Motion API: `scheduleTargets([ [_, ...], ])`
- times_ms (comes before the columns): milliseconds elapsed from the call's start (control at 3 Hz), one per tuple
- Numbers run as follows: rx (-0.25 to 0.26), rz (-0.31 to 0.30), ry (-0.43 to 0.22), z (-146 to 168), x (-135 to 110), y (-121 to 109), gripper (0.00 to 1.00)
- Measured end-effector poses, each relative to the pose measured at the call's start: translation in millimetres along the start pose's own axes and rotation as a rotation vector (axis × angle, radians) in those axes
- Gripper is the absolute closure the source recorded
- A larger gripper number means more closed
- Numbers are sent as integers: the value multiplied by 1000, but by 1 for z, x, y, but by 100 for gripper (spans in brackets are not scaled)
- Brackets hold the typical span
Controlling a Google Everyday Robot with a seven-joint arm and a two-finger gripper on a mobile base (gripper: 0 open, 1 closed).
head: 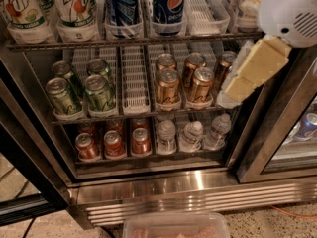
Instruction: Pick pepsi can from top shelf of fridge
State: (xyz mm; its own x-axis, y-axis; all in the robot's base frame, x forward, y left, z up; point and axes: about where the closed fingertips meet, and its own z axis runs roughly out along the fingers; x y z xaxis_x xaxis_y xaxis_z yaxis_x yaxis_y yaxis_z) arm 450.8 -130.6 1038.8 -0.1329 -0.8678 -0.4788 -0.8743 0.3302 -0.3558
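The pepsi can [168, 5], dark blue with the round logo, stands upright in a white lane tray on the top shelf [133, 40] of the open fridge [163, 185]. Its top is cut off by the frame edge. A blue can with white streaks [121, 6] stands just left of it. My gripper [232, 94], cream and white, hangs at the right in front of the middle shelf's right end, below and right of the pepsi can and apart from it. The arm's white housing [290, 9] is above it.
7UP cans [22, 11] fill the top shelf's left. The middle shelf holds green cans [81, 86], an empty white tray [134, 78] and copper-gold cans [188, 81]. Red cans [114, 143] and water bottles [190, 133] stand below. A clear bin [176, 226] lies on the floor.
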Motion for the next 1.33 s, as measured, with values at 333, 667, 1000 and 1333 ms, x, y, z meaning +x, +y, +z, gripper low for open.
scheduleTargets([
  [333,-15,-14,-91,-2,-30,7,0],
  [667,-15,-14,-91,-2,-30,7,0],
  [1000,20,15,-152,-1,-37,9,0],
  [1333,91,121,-221,5,-43,24,0],
])
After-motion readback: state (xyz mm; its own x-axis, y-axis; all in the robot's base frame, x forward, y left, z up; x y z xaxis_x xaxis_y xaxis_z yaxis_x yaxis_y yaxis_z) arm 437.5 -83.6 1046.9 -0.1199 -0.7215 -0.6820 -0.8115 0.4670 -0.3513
